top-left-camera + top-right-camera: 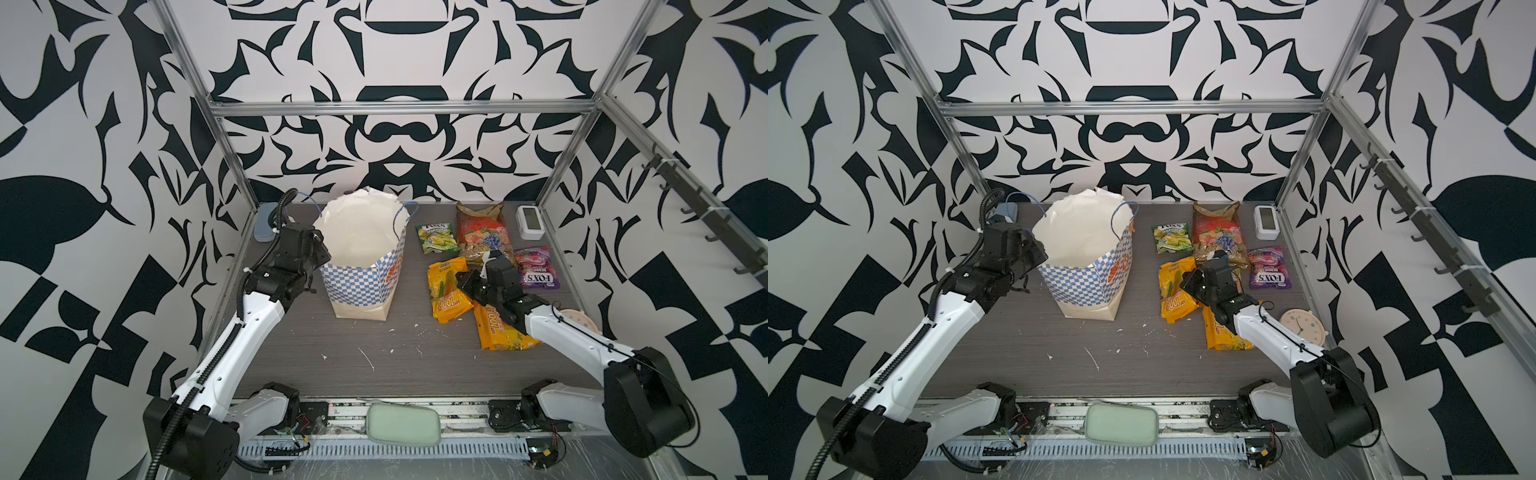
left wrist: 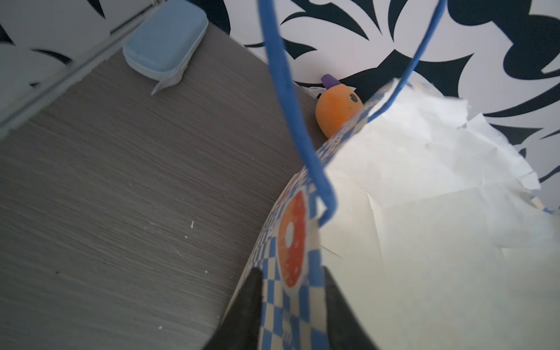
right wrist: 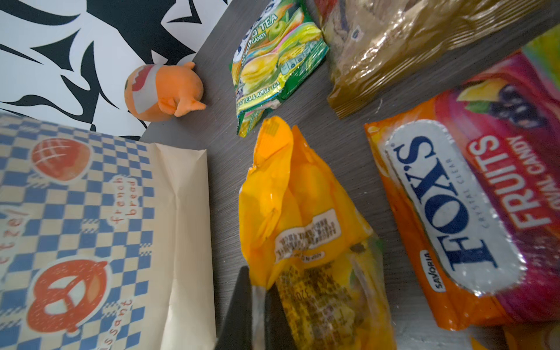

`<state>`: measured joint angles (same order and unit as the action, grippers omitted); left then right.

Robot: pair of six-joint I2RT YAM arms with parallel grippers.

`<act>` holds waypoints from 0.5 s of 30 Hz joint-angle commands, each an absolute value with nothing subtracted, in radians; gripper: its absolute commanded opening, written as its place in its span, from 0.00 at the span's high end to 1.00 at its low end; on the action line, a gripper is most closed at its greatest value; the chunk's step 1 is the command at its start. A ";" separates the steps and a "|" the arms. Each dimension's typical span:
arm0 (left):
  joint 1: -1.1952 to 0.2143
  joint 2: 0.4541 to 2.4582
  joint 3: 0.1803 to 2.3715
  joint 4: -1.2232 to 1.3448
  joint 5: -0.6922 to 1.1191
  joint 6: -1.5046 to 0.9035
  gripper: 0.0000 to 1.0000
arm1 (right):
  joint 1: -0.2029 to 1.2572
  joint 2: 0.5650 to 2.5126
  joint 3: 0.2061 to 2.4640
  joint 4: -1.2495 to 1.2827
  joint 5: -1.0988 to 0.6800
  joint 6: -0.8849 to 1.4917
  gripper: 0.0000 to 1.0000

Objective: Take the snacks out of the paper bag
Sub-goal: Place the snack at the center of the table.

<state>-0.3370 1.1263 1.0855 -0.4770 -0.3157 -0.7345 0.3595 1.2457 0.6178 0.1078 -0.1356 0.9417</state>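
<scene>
The paper bag [image 1: 361, 257] [image 1: 1084, 266] stands upright and open at the table's middle left. My left gripper [image 1: 322, 249] [image 2: 292, 272] is open, its fingers set astride the bag's checkered rim [image 2: 297, 303]. Right of the bag lie the snacks: a green FOX'S packet [image 1: 437, 237] [image 3: 272, 60], a large gold-red bag [image 1: 482, 232], a purple FOX'S packet [image 1: 536, 268], a FOX'S fruits packet [image 3: 469, 212] and two yellow-orange packets. My right gripper [image 1: 461, 278] [image 3: 257, 281] is shut on the edge of the nearer yellow packet [image 1: 446, 291] [image 3: 303, 212]. The other yellow packet [image 1: 498, 332] lies under that arm.
An orange plush toy [image 2: 338, 112] [image 3: 163, 91] sits behind the bag by the back wall. A blue case [image 1: 264, 222] lies back left, a white device [image 1: 530, 222] back right and a round clock [image 1: 1302, 326] at the right edge. A pale green pouch [image 1: 403, 424] lies in front.
</scene>
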 commanded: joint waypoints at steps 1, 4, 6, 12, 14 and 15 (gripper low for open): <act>-0.343 1.092 1.087 -0.450 -0.327 -0.737 0.53 | 0.357 1.251 0.637 0.200 -0.121 0.947 1.00; -0.345 1.079 1.098 -0.443 -0.316 -0.729 0.37 | 0.357 1.260 0.644 0.169 -0.119 0.945 1.00; -0.354 1.071 1.114 -0.438 -0.307 -0.704 0.33 | 0.358 1.262 0.644 0.159 -0.126 0.942 1.00; -0.370 0.974 1.139 -0.400 -0.365 -0.515 0.28 | 0.357 1.266 0.661 0.069 -0.102 0.893 1.00; -0.369 0.913 1.102 -0.340 -0.415 -0.411 0.18 | 0.357 1.284 0.677 0.039 -0.104 0.871 1.00; -0.369 0.880 1.074 -0.299 -0.452 -0.350 0.11 | 0.357 1.294 0.692 0.009 -0.101 0.861 1.00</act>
<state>-0.3695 0.9630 1.0988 -0.4015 -0.3588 -0.5110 0.3592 1.2789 0.6327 0.0601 -0.1139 0.9077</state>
